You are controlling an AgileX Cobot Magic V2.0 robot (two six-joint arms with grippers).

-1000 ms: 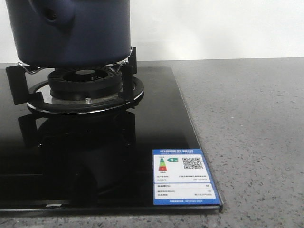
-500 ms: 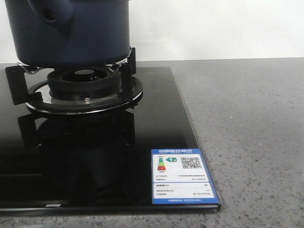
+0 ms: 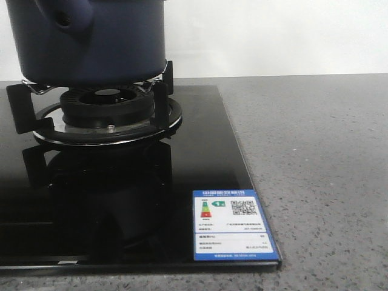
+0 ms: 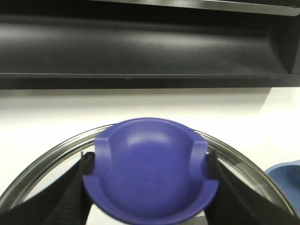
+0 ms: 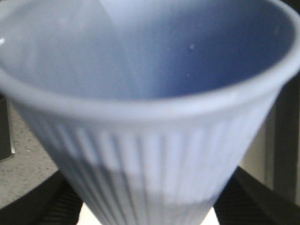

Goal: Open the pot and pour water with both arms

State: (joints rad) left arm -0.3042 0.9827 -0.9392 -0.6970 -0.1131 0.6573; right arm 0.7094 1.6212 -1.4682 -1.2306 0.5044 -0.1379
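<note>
In the front view, nearest the viewer, an energy label lay flat on the front right corner of the black glass cooktop, which sat in a grey speckled counter. Farther back, the burner stood inside its black pot support. The pot rested upright on that support, directly above the burner, with its stubby side socket facing the viewer. Neither arm appeared in this view.

In the left wrist view, the left gripper was clamped on the blue knob of a glass lid; its black fingers pressed both sides of the knob. A dark shelf ran behind.

In the right wrist view, the right gripper was closed around the base of a light blue ribbed cup, held tipped on its side and mouth open. Its position relative to the pot could not be determined.
</note>
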